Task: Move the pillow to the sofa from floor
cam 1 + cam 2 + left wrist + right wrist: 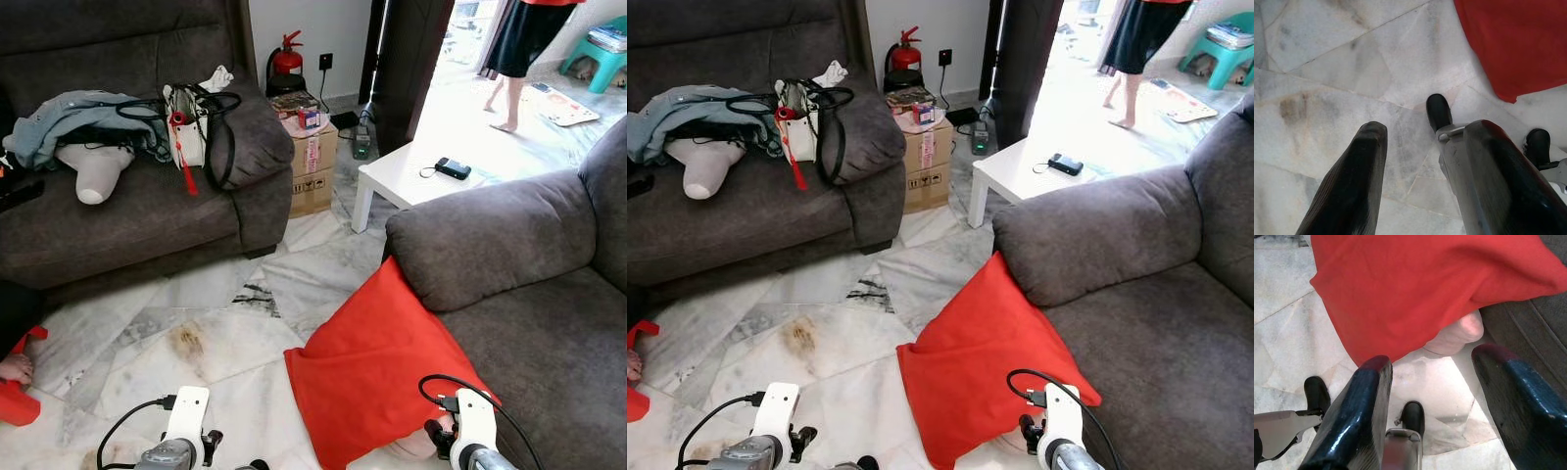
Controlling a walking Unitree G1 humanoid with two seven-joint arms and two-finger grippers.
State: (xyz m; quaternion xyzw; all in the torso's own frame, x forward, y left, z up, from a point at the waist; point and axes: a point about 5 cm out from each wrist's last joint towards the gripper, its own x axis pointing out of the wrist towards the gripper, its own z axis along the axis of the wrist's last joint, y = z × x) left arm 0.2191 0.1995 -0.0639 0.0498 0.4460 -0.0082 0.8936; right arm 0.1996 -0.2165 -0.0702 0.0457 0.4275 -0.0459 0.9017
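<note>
Red pillow (367,367) lying on the marble floor (196,343), tilted against the front of the grey sofa (529,294) (near its armrest). Right gripper (1432,382) poised just above the pillow's lower edge, fingers spread, grasping nothing; left gripper (1422,161) likewise spread over bare floor.

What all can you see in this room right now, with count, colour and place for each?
pillow: one, red, on the floor, leaning on the near sofa's front
near sofa: one, grey, on the right
far sofa: one, grey, on the left
clothes: a heap, blue-grey, on the far sofa
bag: one, white with black straps, on the far sofa
boxes: two, brown, beside the far sofa
extinguisher: one, red, by the wall
table: one, white, behind the near sofa
people: two, one in a dark skirt in the doorway, one partly seen at the left edge
left hand: open, over bare floor
right hand: open, at the pillow's lower edge
</note>
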